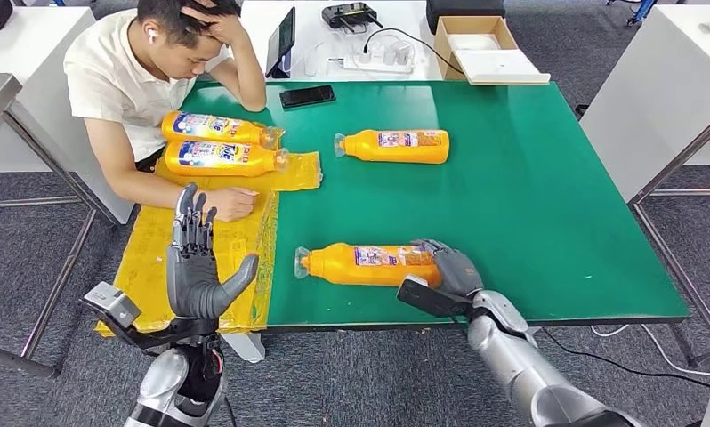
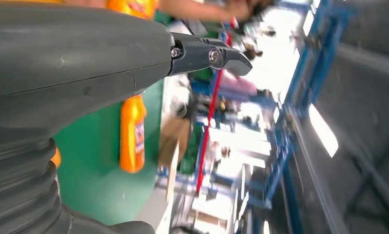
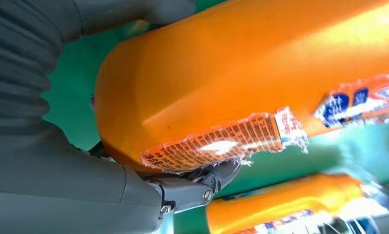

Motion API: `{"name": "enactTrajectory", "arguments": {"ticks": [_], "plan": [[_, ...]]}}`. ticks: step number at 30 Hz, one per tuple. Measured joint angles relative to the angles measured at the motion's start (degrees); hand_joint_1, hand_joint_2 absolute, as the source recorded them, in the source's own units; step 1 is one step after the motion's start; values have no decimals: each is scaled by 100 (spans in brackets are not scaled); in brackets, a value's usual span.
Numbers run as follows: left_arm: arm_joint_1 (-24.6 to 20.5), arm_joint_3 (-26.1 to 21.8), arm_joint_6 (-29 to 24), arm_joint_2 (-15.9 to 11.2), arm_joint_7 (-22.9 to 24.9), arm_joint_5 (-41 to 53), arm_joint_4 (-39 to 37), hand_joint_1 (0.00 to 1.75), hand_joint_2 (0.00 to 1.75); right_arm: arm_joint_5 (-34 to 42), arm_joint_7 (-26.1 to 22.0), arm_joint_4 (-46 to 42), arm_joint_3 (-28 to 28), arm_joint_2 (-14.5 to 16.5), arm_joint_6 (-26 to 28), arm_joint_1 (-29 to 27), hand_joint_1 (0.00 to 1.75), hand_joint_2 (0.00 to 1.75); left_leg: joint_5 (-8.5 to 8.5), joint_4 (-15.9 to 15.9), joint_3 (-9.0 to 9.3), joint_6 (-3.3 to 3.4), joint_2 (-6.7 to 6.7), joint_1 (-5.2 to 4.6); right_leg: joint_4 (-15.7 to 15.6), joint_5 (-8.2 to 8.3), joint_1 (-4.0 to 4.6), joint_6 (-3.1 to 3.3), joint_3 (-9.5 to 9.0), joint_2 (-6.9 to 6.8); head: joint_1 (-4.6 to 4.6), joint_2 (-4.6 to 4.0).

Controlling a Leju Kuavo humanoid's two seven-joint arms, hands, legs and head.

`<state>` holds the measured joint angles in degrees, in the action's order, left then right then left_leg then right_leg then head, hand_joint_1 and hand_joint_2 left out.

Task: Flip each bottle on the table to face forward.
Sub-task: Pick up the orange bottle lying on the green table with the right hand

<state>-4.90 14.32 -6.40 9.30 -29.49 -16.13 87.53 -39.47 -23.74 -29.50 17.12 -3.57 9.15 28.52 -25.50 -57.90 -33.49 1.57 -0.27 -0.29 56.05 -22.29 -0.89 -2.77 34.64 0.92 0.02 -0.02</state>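
Note:
Several orange detergent bottles lie on their sides on the green table [image 1: 529, 205]. The nearest bottle [image 1: 365, 264] lies close to the front edge with its cap to the left. My right hand [image 1: 449, 269] grips its base end; up close the bottle [image 3: 231, 73] has a torn printed label, and dark fingers [image 3: 202, 183] wrap under it. Another bottle [image 1: 396, 145] lies farther back in the middle. Two more bottles [image 1: 213, 127] [image 1: 218, 157] lie on a yellow mat [image 1: 156, 258]. My left hand [image 1: 196, 262] is raised over that mat, fingers apart and holding nothing.
A person sits at the table's left side with a forearm and hand [image 1: 231, 203] on the yellow mat, just beyond my left hand. A black phone [image 1: 307, 96], a tablet [image 1: 283, 40] and a cardboard box [image 1: 476, 40] stand at the back.

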Motion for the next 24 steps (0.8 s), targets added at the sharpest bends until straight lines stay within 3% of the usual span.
{"name": "enactTrajectory", "arguments": {"ticks": [10, 15, 24], "plan": [[66, -24, -343, 137, 5, -134, 15, 0, 175, 375, -336, -320, -185, 184, 251, -340, 175, 175, 0, 0, -22, 1, -9, -3, 0, -2, -6, -1, 16, -4, 2, 0], [300, -69, -836, 269, -215, -703, 308, 0, 175, 1498, -964, -1145, -500, 390, 813, -912, 175, 175, 2, 0, -51, 2, -27, -2, 3, -4, -5, -3, 37, -17, -1, 1], [866, 25, 104, 270, -24, -1288, 733, 0, 175, 2446, -1060, -2869, -671, 589, 665, -1688, 175, 175, -1, 0, -78, 2, -31, -3, 1, -9, -7, -2, 64, -19, 1, 0]]}}
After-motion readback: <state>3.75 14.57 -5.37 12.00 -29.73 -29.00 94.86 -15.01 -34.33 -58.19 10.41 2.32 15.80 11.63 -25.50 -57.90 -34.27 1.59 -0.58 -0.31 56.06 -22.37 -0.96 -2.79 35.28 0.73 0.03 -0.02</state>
